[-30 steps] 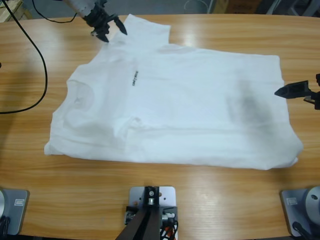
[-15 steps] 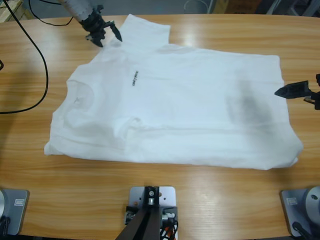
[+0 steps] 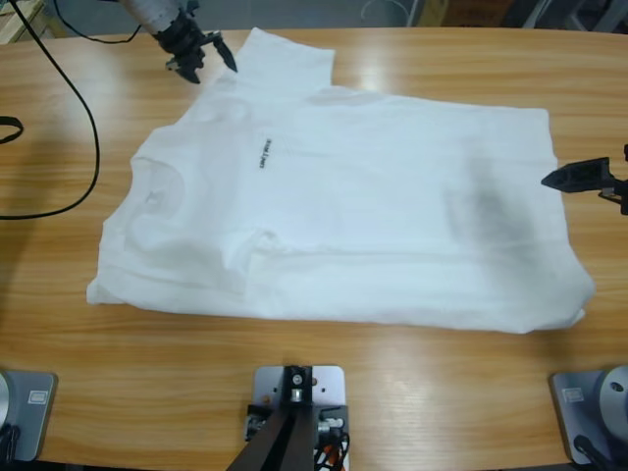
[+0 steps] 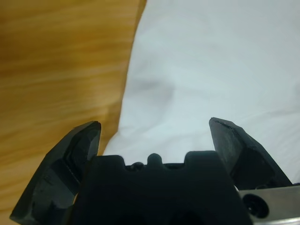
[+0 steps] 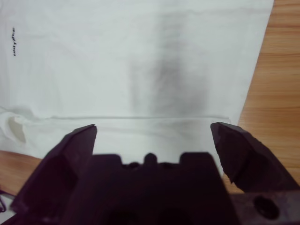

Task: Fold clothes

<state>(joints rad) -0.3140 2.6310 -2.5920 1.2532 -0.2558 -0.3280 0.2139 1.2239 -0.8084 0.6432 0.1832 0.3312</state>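
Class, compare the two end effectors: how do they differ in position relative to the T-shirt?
The left end effector is by a sleeve of the T-shirt; the right end effector is at the hem. The left straddles the cloth's edge, one jaw over the table; the right looks across the shirt. Both are open, holding nothing.

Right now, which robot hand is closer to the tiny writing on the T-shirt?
The left hand. It hangs open by the shirt's far sleeve, not far from the writing. The right hand waits open at the shirt's bottom hem, much farther from it.
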